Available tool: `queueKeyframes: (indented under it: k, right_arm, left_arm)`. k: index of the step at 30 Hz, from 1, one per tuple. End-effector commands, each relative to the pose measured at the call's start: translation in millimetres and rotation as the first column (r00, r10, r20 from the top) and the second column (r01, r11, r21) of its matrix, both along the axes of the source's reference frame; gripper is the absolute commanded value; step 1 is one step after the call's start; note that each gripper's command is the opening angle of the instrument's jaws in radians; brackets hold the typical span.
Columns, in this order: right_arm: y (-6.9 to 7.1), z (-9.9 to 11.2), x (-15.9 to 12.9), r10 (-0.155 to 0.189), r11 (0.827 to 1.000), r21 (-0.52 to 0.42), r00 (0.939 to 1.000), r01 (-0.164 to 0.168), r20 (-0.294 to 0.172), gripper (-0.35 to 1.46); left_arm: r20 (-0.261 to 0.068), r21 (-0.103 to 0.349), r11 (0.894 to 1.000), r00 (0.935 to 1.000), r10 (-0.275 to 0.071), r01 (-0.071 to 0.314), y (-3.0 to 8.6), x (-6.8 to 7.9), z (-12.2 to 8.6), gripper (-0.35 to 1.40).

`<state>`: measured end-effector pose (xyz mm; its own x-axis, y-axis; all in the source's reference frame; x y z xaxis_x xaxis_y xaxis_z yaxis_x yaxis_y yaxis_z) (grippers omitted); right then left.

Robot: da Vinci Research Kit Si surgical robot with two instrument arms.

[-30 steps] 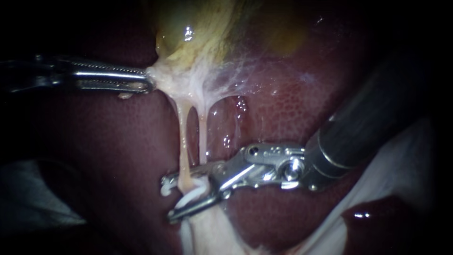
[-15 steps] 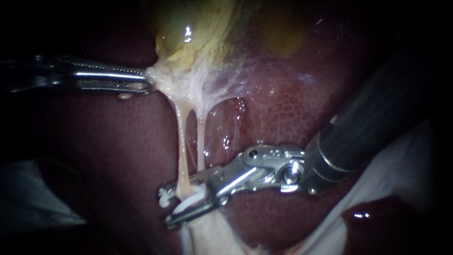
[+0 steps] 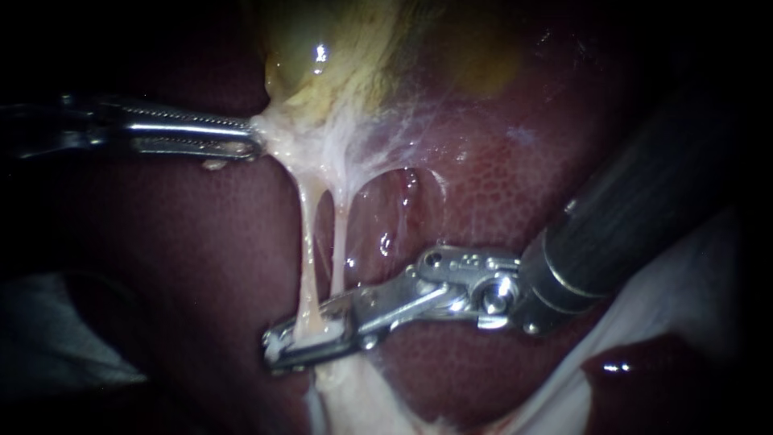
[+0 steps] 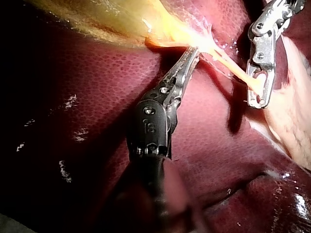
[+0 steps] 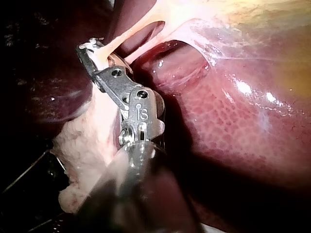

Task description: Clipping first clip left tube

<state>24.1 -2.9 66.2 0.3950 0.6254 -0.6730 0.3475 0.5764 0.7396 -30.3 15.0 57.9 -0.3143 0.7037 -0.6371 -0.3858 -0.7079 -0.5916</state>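
From the left, the left instrument reaches in across the dark red liver. Its narrow toothed jaws are clamped on the pale tissue where the gallbladder narrows, and that tissue is drawn out tight towards them. The gallbladder itself is a yellowish, glistening swelling lying against the liver's upper part, with thin white webbing spread from its neck over the liver surface.

Two thin pale tubes hang from the gripped tissue, side by side and just apart, with a slit of liver showing between them. The left tube runs straight down into the jaws of the right instrument. These jaws are pressed nearly together across the tube's lower end, one on each side, with a white clip squeezed between them around the tube. The right tube drops just beside it and passes behind the upper jaw; I cannot tell whether it is caught there.

Below the jaws lies a lump of pale fatty tissue. The right instrument's dark shaft slants away to the upper right over the liver.
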Motion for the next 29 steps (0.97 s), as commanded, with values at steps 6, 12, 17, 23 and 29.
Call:
queueKeyframes:
  k: [6, 12, 17, 23, 29]
  right_arm:
    - [-0.1, 0.0, -0.4, -0.001, 1.0, 0.016, 1.0, 0.001, 0.008, -0.35]
    - [-0.1, 0.0, -0.4, 0.001, 1.0, 0.027, 0.9999, -0.001, 0.011, -0.35]
    - [-0.1, 0.0, -0.5, -0.001, 1.0, 0.026, 0.9999, 0.001, 0.013, -0.35]
    - [-0.1, 0.1, -0.5, -0.001, 1.0, 0.026, 0.9999, 0.001, 0.013, -0.35]
    - [-0.1, 0.1, -0.5, -0.002, 1.0, 0.026, 0.9999, 0.001, 0.013, -0.35]
  left_arm:
    - [0.0, 0.0, 1.0, 1.0, 0.0, 0.0, 0.0, 0.0, 0.0, -0.35]
    - [0.0, 0.0, 1.0, 1.0, 0.0, 0.0, 0.0, 0.0, 0.0, -0.35]
    - [0.0, 0.0, 1.0, 1.0, 0.0, 0.0, 0.0, 0.0, 0.0, -0.35]
    - [0.0, 0.0, 1.0, 1.0, 0.0, 0.0, 0.0, 0.0, 0.0, -0.35]
    - [0.0, 0.0, 1.0, 1.0, -0.001, 0.001, 0.0, 0.0, 0.0, -0.35]
